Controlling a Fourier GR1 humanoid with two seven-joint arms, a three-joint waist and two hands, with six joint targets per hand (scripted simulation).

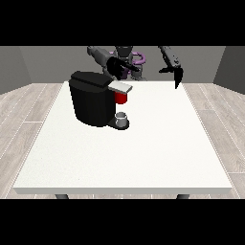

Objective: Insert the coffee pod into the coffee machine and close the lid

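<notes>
A black coffee machine stands on the white table at the left of the middle. Its grey lid lies nearly flat over a red pod holder. A small grey cup sits on the machine's base below the holder. No separate coffee pod shows. The hand at the view's left hovers just behind and above the lid, its fingers spread. The hand at the view's right hangs above the table's far right edge, fingers straight and pointing down, holding nothing.
The table's front half and right side carry nothing that I can see. A wooden floor surrounds the table, with grey walls behind the robot.
</notes>
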